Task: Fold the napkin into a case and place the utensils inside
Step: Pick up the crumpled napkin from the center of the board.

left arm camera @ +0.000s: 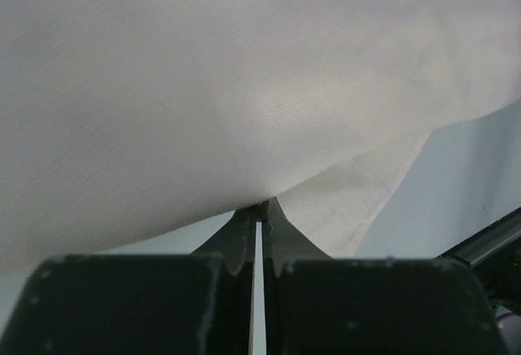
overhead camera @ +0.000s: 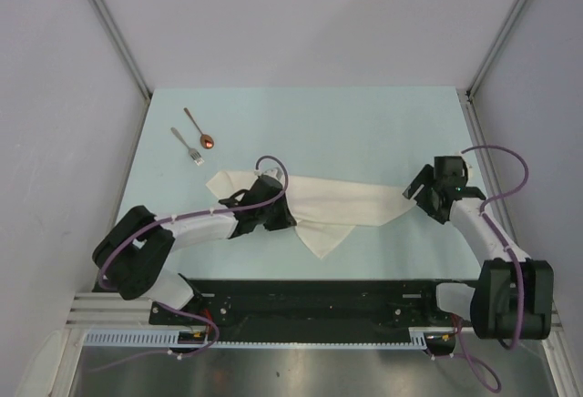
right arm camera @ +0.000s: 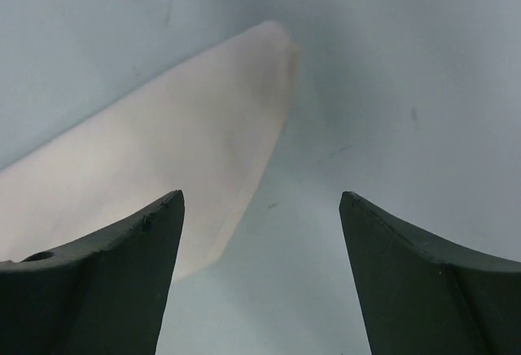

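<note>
The napkin (overhead camera: 346,198) lay across the middle of the table (overhead camera: 383,124), stretched left to right, with one corner pointing toward the near edge. The left gripper (left arm camera: 260,208) was clenched on the napkin near its middle. In the top view its fingertips showed at the edge of the cloth. The wrist view showed the jaws pressed together on the cloth edge, and cloth filled most of that view. The right gripper (right arm camera: 260,199) stood released, jaws wide, grasping nothing. The napkin's right tip lay just ahead of it, toward one finger; whether they touched could not be determined. The fork (overhead camera: 187,146) and spoon (overhead camera: 198,126) lay side by side at the far left, well apart from the napkin.
</note>
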Motion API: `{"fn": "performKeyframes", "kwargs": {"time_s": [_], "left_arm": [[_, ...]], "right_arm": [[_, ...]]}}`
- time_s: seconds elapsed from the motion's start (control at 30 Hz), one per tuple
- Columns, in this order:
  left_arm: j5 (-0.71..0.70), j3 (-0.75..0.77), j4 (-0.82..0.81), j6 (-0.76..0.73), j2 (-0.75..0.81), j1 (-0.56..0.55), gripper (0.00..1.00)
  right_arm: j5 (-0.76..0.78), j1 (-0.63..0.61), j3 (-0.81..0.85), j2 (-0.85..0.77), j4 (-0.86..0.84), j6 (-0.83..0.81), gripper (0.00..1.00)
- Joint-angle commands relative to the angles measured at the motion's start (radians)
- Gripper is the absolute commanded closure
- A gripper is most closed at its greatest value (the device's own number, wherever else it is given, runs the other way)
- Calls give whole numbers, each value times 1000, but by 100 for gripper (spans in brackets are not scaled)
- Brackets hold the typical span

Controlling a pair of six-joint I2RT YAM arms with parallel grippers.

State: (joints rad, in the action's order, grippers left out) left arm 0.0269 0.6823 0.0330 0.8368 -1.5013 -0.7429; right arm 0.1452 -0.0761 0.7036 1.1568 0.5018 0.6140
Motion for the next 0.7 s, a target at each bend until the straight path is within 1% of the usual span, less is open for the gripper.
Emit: {"fn": "performKeyframes", "kwargs": {"time_s": [0.0,0.03,0.17,0.23,0.3,0.37,0.43,0.5,0.53,0.6,0.63,0.67], "left_arm": [[28,6,39,-42,108,2,100],[36,0,48,-48,124,2,100],[57,8,87,-76,193,0,100],[57,19,113,-82,196,0,100],[65,19,120,-65,185,0,96],[73,17,105,-50,167,-1,87],[73,25,105,-39,132,0,83],[55,34,99,-35,110,2,82],[47,37,97,-34,95,2,78],[36,49,85,-47,81,8,74],[38,57,85,-51,60,13,71],[38,62,85,-57,52,20,71]], "right_arm": [[-209,174,10,84,-127,-85,14],[-226,212,8,111,-137,-100,14],[-248,249,-1,147,-192,-134,15],[-251,256,2,156,-195,-151,16],[-251,257,0,162,-195,-157,15],[-237,262,-1,164,-190,-166,15],[-240,263,-1,164,-189,-169,15],[-243,263,-1,164,-189,-171,15],[-242,263,-3,164,-184,-172,15],[-245,263,-1,161,-184,-174,15],[-248,263,-1,159,-184,-174,15],[-245,265,0,161,-181,-175,15]]}}
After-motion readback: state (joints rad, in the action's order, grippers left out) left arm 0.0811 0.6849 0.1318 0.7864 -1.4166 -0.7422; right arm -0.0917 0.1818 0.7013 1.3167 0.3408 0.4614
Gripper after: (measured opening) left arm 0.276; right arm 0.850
